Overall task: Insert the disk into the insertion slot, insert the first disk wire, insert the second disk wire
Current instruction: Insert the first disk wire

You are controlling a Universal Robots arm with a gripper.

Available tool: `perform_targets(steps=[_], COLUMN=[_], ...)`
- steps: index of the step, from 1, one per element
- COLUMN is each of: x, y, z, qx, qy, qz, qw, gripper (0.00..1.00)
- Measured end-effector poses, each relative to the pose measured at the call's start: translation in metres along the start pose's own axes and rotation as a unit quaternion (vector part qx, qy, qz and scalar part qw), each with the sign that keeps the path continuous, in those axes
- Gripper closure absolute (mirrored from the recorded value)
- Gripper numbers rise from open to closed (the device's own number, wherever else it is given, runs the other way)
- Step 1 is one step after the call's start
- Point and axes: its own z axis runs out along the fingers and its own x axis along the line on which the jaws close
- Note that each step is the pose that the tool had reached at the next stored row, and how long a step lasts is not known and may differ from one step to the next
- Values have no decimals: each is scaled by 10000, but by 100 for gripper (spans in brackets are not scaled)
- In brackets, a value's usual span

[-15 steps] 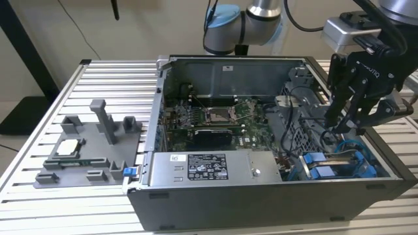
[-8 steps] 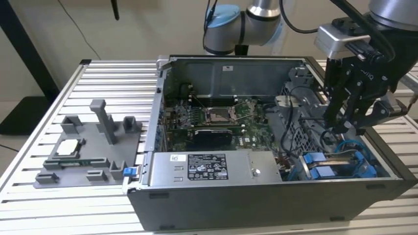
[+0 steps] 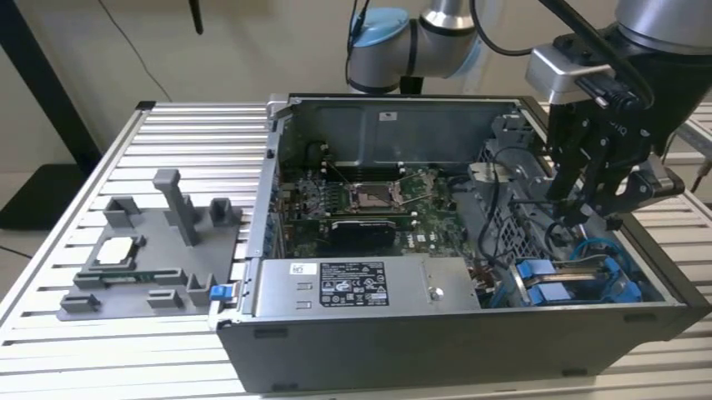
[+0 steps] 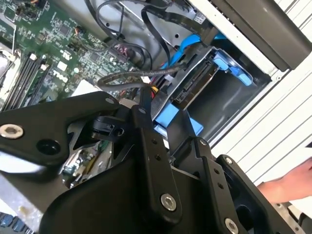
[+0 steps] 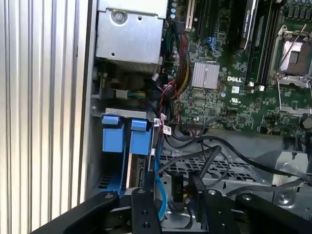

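The arm (image 3: pixel 445 33) reaches in from behind the open case (image 3: pixel 445 342), which lies on a slatted table (image 3: pixel 178 133). Its wrist is bent so that the gripper (image 3: pixel 579 215) points almost straight down into the case at the exterior view's right. The gripper tip hangs inside the walls, just above the corner that holds the drive bays and apart from the motherboard (image 3: pixel 368 200) and the power supply (image 3: pixel 356 287). In the first wrist view the fingers (image 5: pixel 197 195) are closed on a small black plug (image 5: pixel 178 187), which stands upright between them. A braided grey wire (image 4: pixel 122 79) loops away from the plug toward the board. The disk (image 5: pixel 135 170) already sits on edge in the slot (image 5: pixel 122 113), and its blue carrier tabs (image 5: pixel 140 141) lie at the slot's mouth. The plug hangs just beside the disk's exposed end and is not yet touching it. A thin blue cable (image 5: pixel 158 195) runs between the disk and the plug. In the second wrist view a person's hand (image 4: pixel 287 187) rests on the table outside the case, well apart from the gripper. At the exterior view's left a grey fixture (image 3: pixel 145 250) with small parts lies on the table beside the case.
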Motion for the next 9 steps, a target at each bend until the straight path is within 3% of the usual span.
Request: perform_targets(steps=[2,6,9], x=[-2,-4,-5], y=[5,13,19], z=[7,7,10], qx=[34,54,88], qy=[-28,-50,-94], qz=[-3,-2,0], qw=[10000,10000,9999], gripper=[0,0,0])
